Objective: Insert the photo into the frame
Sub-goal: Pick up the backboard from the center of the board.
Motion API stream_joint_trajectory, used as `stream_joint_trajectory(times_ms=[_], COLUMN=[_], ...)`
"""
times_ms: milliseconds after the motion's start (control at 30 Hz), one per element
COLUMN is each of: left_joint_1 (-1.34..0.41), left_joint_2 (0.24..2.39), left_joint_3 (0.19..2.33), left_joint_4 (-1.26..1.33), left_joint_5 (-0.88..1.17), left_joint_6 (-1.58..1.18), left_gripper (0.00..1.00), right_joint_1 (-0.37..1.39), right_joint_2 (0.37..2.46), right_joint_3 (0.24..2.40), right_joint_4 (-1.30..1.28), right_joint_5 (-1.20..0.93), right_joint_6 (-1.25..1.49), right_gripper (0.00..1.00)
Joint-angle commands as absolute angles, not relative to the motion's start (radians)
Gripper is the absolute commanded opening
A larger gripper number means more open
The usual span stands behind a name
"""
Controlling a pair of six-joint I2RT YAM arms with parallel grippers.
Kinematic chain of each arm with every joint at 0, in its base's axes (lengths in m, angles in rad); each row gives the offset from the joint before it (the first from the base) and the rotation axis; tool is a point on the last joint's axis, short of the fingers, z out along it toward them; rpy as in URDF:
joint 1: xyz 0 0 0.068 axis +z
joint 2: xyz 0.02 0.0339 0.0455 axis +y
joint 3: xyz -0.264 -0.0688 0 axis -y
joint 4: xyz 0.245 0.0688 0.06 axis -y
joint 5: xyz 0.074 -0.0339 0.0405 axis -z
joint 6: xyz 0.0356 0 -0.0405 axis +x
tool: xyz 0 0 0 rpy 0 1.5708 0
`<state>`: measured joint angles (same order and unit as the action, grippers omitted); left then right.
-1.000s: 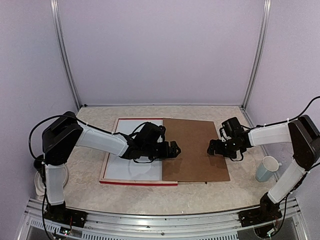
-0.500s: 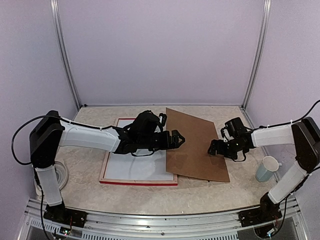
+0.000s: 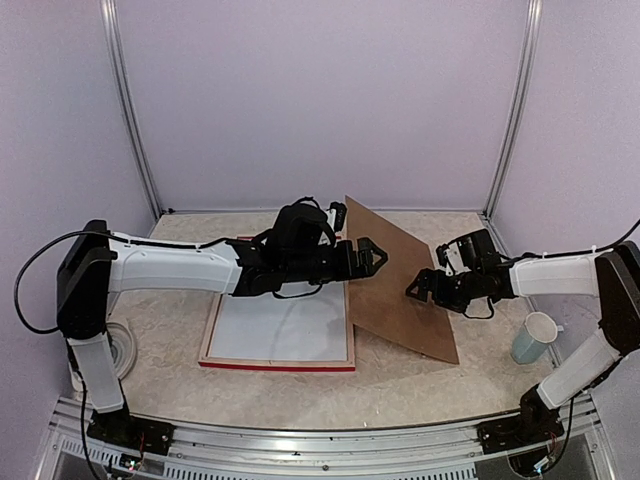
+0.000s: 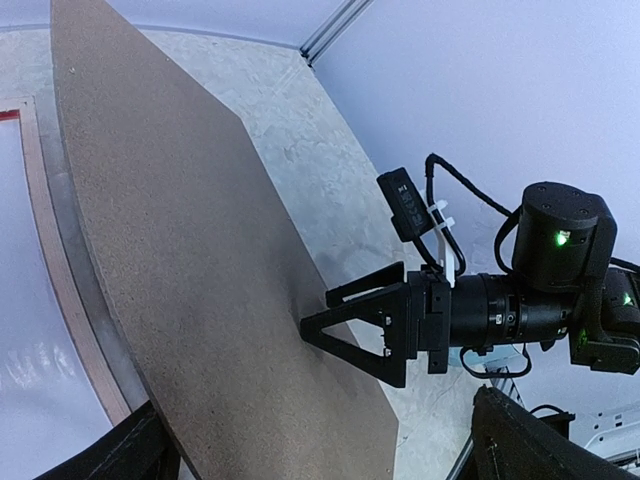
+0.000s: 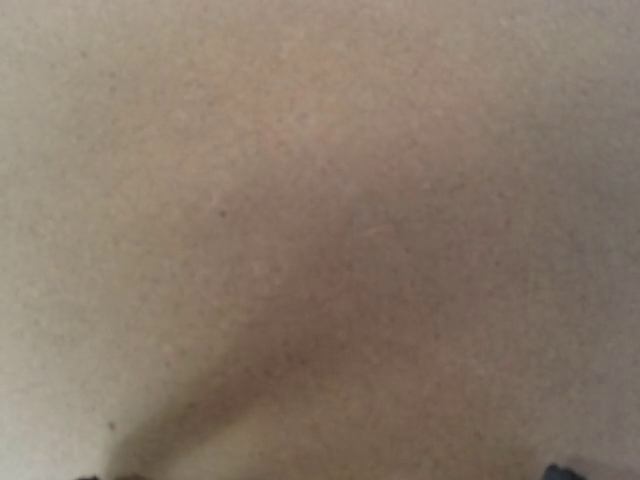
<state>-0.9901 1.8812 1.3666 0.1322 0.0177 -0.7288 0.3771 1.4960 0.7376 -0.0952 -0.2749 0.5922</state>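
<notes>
Against the tilted backing board [image 3: 400, 312], right pincer [image 3: 416, 288] and left pincer [image 3: 371, 258] both gape wide, gripping nothing.

Pale lilac walls [image 3: 320, 100] and two silver corner posts [image 3: 130, 110] are enclosing a beige speckled table [image 3: 400, 385] under soft even light.

A brown backing board [image 3: 395, 320] stands tilted on the speckled beige desk [image 3: 300, 395], with its left edge lifted high and its near right corner down on the surface. Its face is plain, finely grained fibreboard. Just left of the board a flat white sheet [image 3: 280, 330] lies level. Right of the board and well apart from it, a pale blue-green cup [image 3: 535, 337] stands upright. Far left of the board sits a white round thing [image 3: 122, 350], partly hidden. Behind the board rises a lilac wall [image 3: 320, 100] flanked by metal posts [image 3: 128, 110].
</notes>
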Motion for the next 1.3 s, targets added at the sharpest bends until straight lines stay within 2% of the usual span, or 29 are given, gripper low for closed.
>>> stream_joint_trajectory(times_ms=[0,167,333,867,1267], left_joint_1=[-1.026,-1.026,-1.028,-1.072,-1.115], left_joint_2=[1.877,1.888,1.886,1.897,1.983], left_joint_3=[1.441,1.456,1.449,1.567,1.649], left_joint_4=[0.246,0.248,0.277,0.299,0.291], left_joint_5=[0.077,0.070,0.085,0.117,0.139], left_joint_6=[-0.708,-0.714,-0.722,-0.710,-0.717], left_gripper=[0.99,0.99,0.98,0.98,0.98], right_joint_1=[0.418,0.418,0.421,0.507,0.511], right_joint_2=[1.504,1.493,1.525,1.471,1.422], right_joint_3=[0.718,0.758,0.769,0.854,0.848], right_joint_4=[-0.130,-0.197,-0.176,-0.184,-0.287], right_joint_5=[-0.322,-0.214,-0.282,-0.321,-0.156], right_joint_6=[0.577,0.567,0.570,0.600,0.618], right_gripper=[0.96,0.96,0.96,0.96,0.96])
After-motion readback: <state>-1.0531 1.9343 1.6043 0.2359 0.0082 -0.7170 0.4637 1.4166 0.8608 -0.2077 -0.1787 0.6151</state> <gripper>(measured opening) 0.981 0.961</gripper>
